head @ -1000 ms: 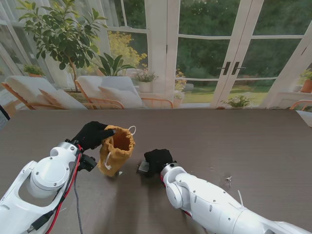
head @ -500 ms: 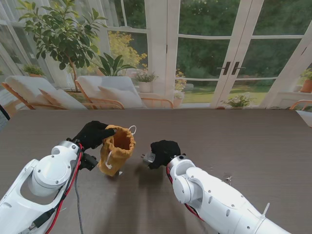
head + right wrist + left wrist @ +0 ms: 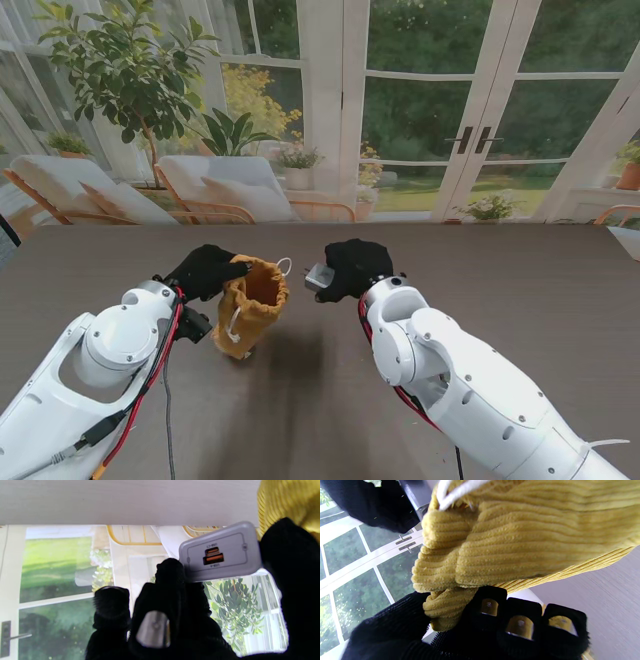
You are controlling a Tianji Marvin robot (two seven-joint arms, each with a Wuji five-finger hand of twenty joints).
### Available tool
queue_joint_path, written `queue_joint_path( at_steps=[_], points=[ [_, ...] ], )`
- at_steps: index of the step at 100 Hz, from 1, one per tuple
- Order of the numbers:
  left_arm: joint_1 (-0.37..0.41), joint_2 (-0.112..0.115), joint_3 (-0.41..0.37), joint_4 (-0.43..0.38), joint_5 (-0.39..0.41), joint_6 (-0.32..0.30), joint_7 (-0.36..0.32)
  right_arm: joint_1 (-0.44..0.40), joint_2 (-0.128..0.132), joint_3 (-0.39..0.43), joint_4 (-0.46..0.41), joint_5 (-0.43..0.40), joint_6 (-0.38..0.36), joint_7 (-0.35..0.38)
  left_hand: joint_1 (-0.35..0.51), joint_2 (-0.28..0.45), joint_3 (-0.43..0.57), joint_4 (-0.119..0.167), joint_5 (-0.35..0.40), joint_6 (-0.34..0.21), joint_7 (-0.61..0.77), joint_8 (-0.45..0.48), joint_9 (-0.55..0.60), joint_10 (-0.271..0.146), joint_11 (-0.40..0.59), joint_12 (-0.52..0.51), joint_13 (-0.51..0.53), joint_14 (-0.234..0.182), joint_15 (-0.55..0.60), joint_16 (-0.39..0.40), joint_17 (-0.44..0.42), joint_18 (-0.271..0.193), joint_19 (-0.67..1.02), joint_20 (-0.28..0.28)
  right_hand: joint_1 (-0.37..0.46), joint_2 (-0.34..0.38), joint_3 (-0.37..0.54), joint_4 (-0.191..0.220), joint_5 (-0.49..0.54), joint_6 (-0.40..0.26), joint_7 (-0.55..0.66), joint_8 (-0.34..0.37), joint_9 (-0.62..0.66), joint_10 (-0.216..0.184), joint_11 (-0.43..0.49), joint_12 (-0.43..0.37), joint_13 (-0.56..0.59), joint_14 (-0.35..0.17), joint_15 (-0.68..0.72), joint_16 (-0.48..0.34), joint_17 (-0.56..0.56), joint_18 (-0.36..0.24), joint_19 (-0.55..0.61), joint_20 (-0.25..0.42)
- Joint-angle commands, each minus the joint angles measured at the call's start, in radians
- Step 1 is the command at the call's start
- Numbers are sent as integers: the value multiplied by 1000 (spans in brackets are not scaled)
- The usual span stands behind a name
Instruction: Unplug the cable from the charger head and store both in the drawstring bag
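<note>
A mustard-yellow drawstring bag (image 3: 250, 305) hangs from my left hand above the table with its mouth open; its ribbed cloth (image 3: 520, 542) fills the left wrist view. My left hand (image 3: 207, 272) is shut on the bag's rim, pinching a fold of cloth. My right hand (image 3: 352, 268) is lifted off the table just right of the bag's mouth, shut on the grey charger head (image 3: 319, 277). In the right wrist view the charger head (image 3: 220, 552) shows its port face with two orange sockets and no cable in them. I cannot see the cable in any view.
The dark wood table (image 3: 500, 290) stretches to my right and away from me. Small white scraps (image 3: 432, 430) lie near my right forearm. Windows, lounge chairs and plants stand beyond the table's far edge.
My right hand has lifted the charger head off the table and carried it away from me, up beside the bag's mouth. My left hand and the bag shifted slightly right.
</note>
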Motion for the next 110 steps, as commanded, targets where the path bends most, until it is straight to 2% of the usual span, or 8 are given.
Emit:
queue_joint_path(
  at_steps=[1,30,110],
  points=[
    [-13,-4,9,5,-7,-3,-28,-5,-1,2,-41,-10,-1,16,50,52,3,-24,-19,106,-6,-4,-9,-18,8,21,15,-54,79,14,4,34,73,16,143,135,169,52,114,-96,225,84,65,-32,83,18,2,-49,49,17,492,-19,70,33],
    [-50,-3,49,24,-26,-21,-45,-9,2,-14,-123,-24,12,50,53,53,0,-25,-21,106,-8,-5,-10,-17,7,21,15,-54,79,14,4,34,73,17,143,140,161,53,115,-97,220,88,70,-33,77,19,2,-55,56,20,493,-27,75,33],
    [-75,2,96,6,-36,-54,-72,18,-1,-90,-125,-8,33,81,56,55,-5,-28,-23,105,-15,-8,-12,-16,4,20,15,-54,79,14,1,35,70,20,148,148,144,51,115,-69,215,98,85,-23,64,15,2,-46,69,26,494,-17,84,33]
  ],
)
